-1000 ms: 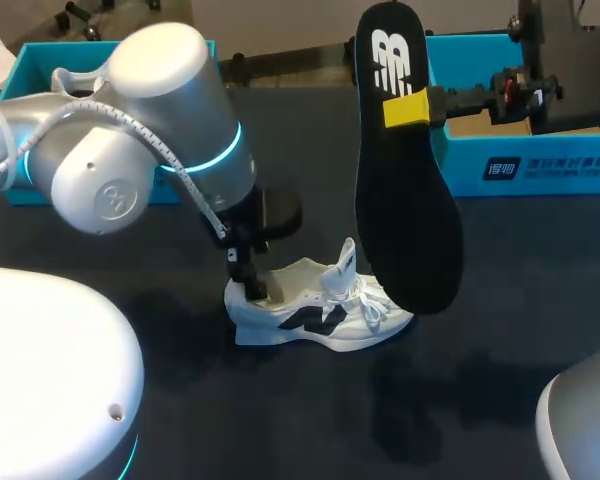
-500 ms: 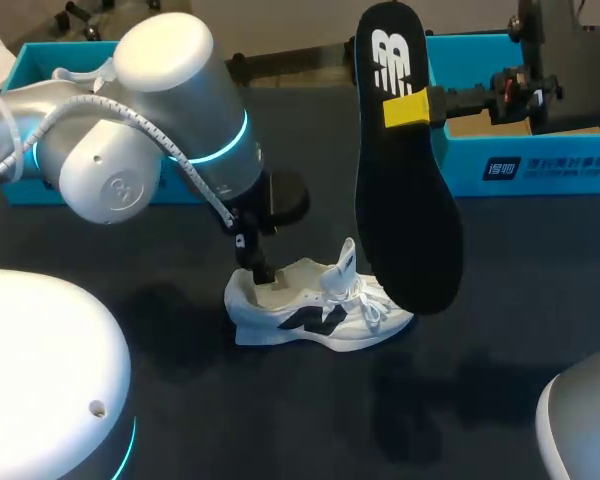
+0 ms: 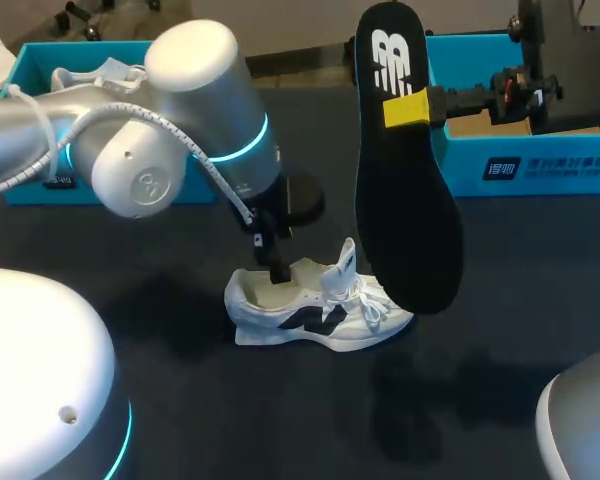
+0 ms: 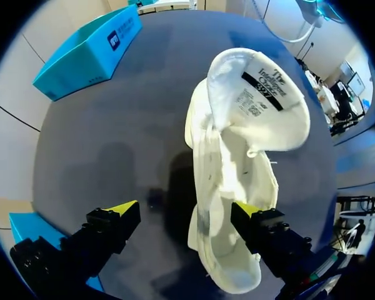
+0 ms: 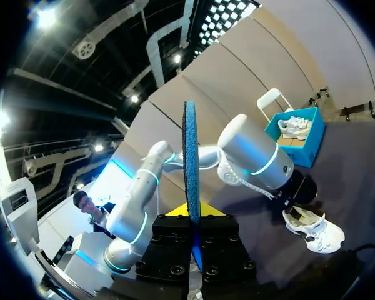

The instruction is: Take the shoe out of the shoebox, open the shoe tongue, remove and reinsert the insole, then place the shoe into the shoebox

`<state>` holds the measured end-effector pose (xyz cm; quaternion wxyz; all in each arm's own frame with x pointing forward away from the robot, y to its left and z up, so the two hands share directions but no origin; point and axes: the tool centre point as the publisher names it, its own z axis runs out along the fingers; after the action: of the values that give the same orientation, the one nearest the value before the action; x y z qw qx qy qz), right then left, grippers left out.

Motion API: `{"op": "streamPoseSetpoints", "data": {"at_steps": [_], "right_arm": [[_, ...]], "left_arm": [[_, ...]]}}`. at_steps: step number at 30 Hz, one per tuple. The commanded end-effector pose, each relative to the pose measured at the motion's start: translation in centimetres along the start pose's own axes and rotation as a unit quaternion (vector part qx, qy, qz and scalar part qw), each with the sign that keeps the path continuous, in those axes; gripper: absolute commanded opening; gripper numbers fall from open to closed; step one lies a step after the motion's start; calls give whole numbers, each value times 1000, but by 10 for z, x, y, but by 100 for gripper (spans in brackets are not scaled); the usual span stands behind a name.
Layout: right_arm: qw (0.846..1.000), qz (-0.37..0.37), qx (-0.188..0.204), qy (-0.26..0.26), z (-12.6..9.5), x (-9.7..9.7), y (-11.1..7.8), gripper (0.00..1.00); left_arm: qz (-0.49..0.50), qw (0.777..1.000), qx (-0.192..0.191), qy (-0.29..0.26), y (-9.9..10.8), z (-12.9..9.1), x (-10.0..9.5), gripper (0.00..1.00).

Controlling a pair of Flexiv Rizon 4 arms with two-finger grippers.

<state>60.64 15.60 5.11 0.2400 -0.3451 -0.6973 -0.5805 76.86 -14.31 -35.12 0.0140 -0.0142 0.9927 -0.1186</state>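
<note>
Here the dark table point(image 3: 500, 330) holds everything; my bulky left arm point(image 3: 180, 130) hides part of the left shoebox point(image 3: 25, 68), while the right shoebox point(image 3: 540, 165) shows plainly. The left gripper point(image 4: 184, 209), spread and empty, has slid from heel toward tongue. The right gripper point(image 5: 190, 214) clamps the black insole point(image 3: 405, 200) upright in the air (logo topmost); the white shoe point(image 3: 320, 312) stands mid-table, tongue raised.

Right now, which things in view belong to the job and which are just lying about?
Job: shoe; insole, held by right claw; left claw, open at the shoe's heel; right box, likely the shoebox.
Lying about: left box; spare shoe in it.
</note>
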Motion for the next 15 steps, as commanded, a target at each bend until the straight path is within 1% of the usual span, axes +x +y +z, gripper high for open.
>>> {"op": "streamPoseSetpoints", "data": {"at_steps": [1, 3, 4, 6, 9, 10, 15], "right_arm": [[1000, 1, 1, -1, 4, -1, 2, 0], [1000, 1, 1, -1, 4, -1, 2, 0], [1000, 1, 1, -1, 4, -1, 2, 0], [1000, 1, 1, -1, 4, -1, 2, 0], [1000, 1, 1, -1, 4, -1, 2, 0], [1000, 1, 1, -1, 4, -1, 2, 0], [1000, 1, 1, -1, 4, -1, 2, 0]], "left_arm": [[1, 1000, 0, 6, -9, 12, -2, 87], [2, 1000, 1, 8, -12, 15, -1, 85], [2, 1000, -1, 10, -14, 17, 0, 78], [5, 1000, -1, 13, -16, 19, 2, 72], [8, 1000, -1, 18, -18, 21, 5, 71], [9, 1000, -1, 20, -18, 23, 7, 69], [6, 999, -2, 33, -19, 29, 12, 65]]}}
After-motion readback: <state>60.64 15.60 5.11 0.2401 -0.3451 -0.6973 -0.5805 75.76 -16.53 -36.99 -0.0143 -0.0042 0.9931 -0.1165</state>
